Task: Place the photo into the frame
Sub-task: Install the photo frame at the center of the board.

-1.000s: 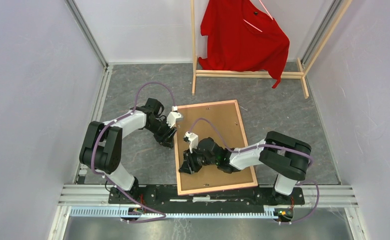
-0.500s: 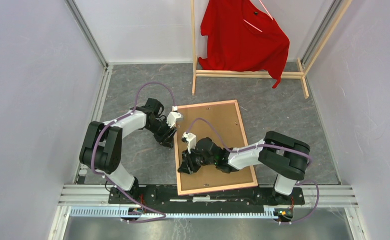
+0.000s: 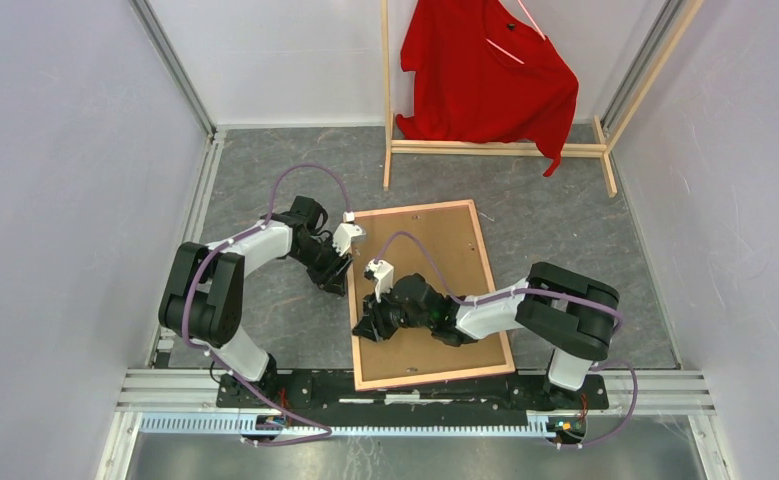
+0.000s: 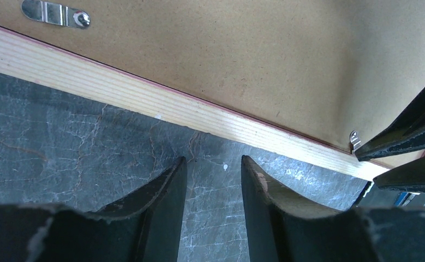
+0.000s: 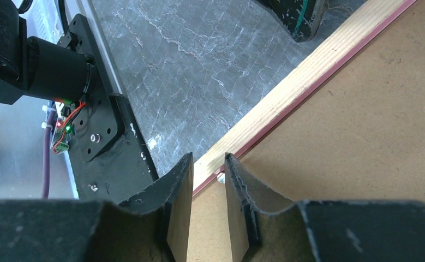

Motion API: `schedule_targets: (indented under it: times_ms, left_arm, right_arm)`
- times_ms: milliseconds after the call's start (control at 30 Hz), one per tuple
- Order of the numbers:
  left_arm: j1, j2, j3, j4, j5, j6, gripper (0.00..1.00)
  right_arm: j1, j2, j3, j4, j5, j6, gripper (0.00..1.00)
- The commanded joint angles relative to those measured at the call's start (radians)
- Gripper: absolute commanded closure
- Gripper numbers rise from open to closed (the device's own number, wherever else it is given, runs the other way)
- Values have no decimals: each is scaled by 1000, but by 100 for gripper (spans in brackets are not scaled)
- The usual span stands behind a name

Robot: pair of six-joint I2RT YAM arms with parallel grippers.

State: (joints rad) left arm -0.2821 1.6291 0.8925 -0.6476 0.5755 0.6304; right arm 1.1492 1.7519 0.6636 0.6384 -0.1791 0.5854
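Grey stone-patterned bench [image 3: 265, 180] under it all, and at the far side stands the wooden clothes rack [image 3: 386, 100] with a red shirt [image 3: 485, 80] draped over it. In the middle the frame [image 3: 415, 207] lies flat, face down, its pale wood back upward, with the brown backing board [image 3: 445, 250] sitting inside it. Both arms are working its left edge. The left gripper [image 4: 213, 161] sits over bare bench just beside the far half of that edge, fingers apart, nothing between them. The right gripper [image 5: 205, 158] is nearer the bases, right over the wood strip, fingers a narrow gap apart, with a tiny metal tab [image 5: 221, 176] showing in the gap. Another silver clip [image 4: 57, 13] lies on the board.
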Motion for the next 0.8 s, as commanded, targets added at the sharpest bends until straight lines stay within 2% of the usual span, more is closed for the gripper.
schedule_targets:
  times_ms: [0,267,300,400,533,767]
  left_arm:
    - [-6,14,11,18,-11,16,52]
    - [-6,6,11,17,-16,13,52]
    - [-6,7,11,17,-16,13,52]
    - [-6,7,13,17,-16,13,52]
    - [-6,9,20,8,-13,15,52]
    - [-6,11,37,-9,-13,20,52]
  right_arm:
    - [-2,-16,-17,73,12,-20,67]
    - [1,-165,-136,87,24,13,66]
    - [4,-170,-149,86,29,18,68]
    - [14,-159,-157,48,57,19,85]
    - [32,-146,-157,11,127,0,100]
    - [100,-128,-105,-50,255,-102,100]
